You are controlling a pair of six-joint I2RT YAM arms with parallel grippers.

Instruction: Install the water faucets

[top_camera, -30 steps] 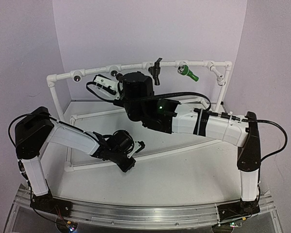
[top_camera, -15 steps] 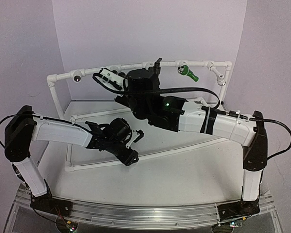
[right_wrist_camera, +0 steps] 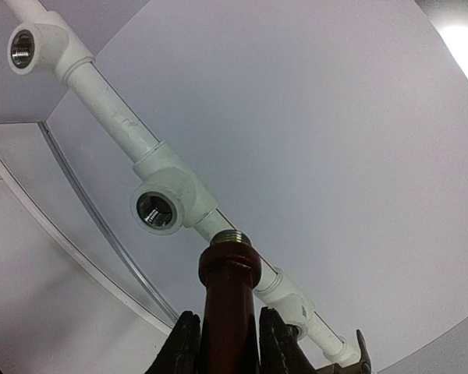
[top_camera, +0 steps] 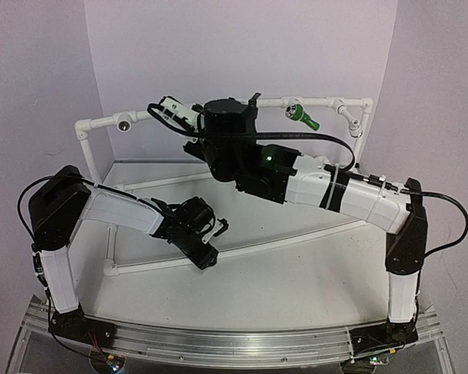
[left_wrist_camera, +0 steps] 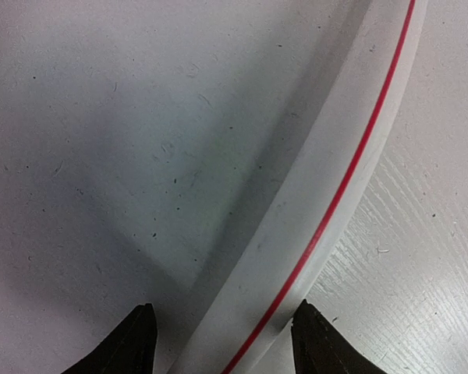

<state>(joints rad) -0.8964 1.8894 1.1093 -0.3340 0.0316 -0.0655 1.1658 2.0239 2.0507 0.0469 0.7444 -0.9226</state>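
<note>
reddish-brown faucet [right_wrist_camera: 228, 308], clamped between right jaws

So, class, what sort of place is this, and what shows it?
Most likely a robotics lab test bench: a white pipe frame with open tee sockets, robot arms bolted to a metal rail, and bare lilac walls.

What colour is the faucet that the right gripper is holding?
The faucet is reddish-brown, silvery-tipped; clearest in the right wrist view.

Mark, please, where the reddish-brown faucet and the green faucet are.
reddish-brown faucet [right_wrist_camera: 228, 304]: right wrist view, on its dark red body.
green faucet [top_camera: 306, 119]: top external view, on its green body.
</note>
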